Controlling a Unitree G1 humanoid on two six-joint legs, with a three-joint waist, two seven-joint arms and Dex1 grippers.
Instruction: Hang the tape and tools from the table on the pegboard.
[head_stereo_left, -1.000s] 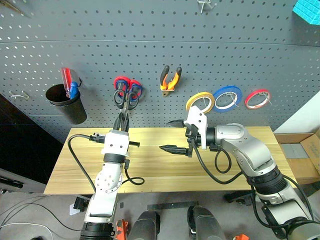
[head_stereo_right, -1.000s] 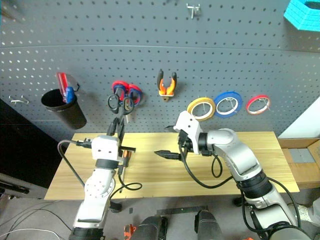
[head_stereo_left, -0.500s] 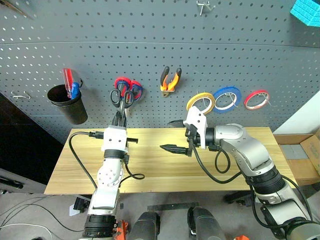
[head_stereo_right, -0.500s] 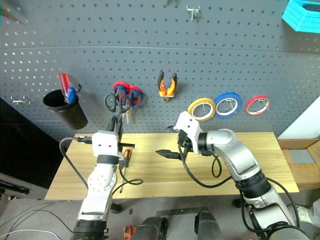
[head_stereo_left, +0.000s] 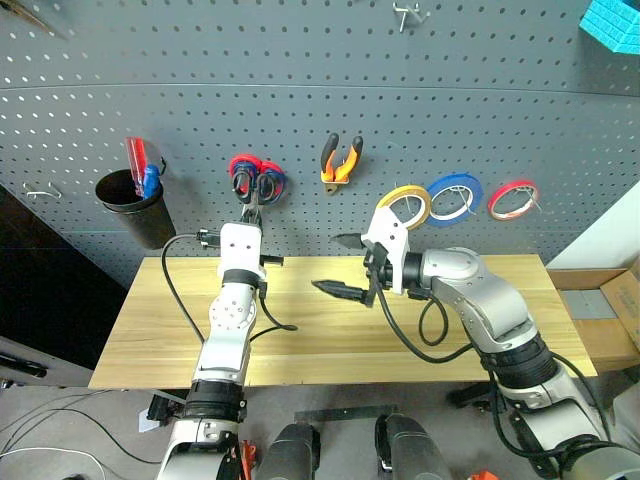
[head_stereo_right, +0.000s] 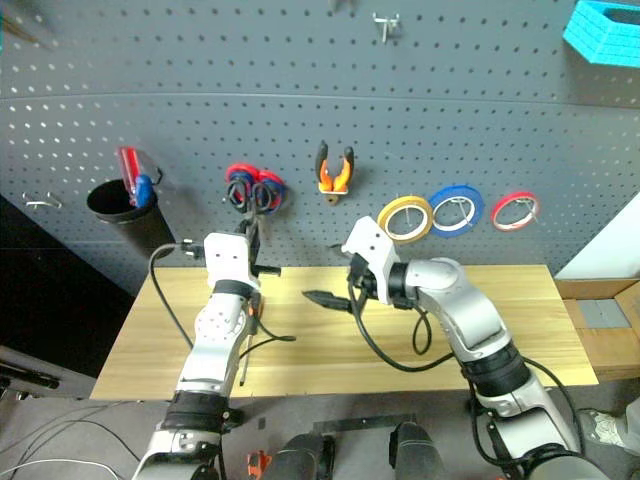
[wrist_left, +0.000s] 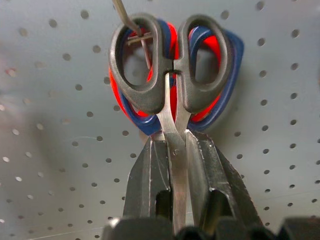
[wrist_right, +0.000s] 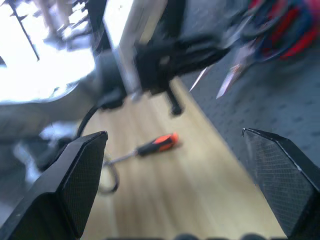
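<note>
One tool is in hand at the pegboard: the left gripper clamps the black-handled scissors by the blades, handle loop at the hook. Seat the loop fully before releasing. Right gripper hangs wide, empty. Screwdriver remains on the table.

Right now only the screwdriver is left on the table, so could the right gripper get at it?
Probably yes: the right gripper is open, and the screwdriver lies uncovered.

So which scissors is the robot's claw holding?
The black-handled scissors, pinched by their steel blades in the left claw. The red-and-blue-handled scissors hang behind them on the pegboard.
</note>
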